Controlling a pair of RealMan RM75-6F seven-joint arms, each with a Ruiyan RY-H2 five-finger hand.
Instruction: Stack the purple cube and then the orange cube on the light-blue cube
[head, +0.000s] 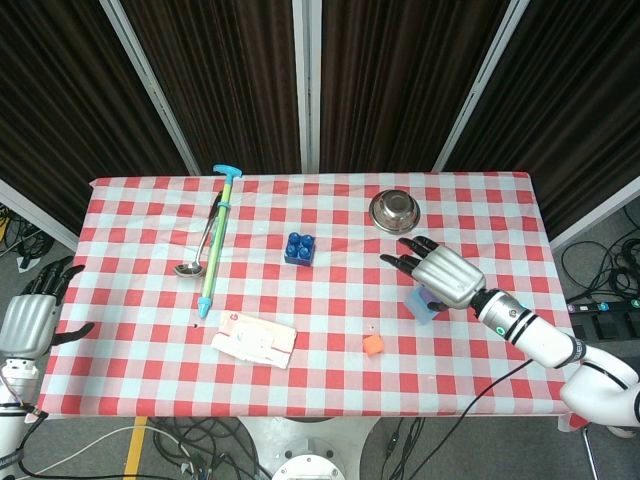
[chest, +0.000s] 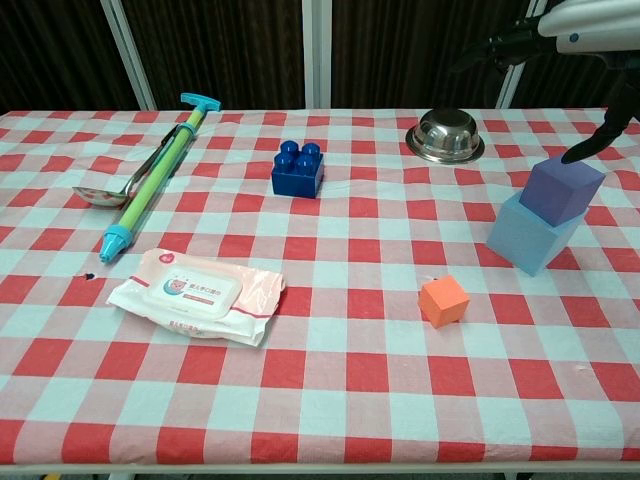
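Purple cube (chest: 565, 189) atop blue cube (chest: 530, 236). Right hand (head: 441, 274) spread wide above, empty. Orange cube (chest: 444, 300) alone on tabletop (chest: 330, 370).

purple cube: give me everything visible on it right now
The purple cube is a plain, matte, foam-like block with no markings. It sits on top of the larger light-blue cube, turned slightly relative to it and offset toward its far right, seemingly overhanging that side a little. Only the light-blue cube touches it. The right hand hovers above with fingers spread, clear of it. In the head view that hand hides most of the cube.
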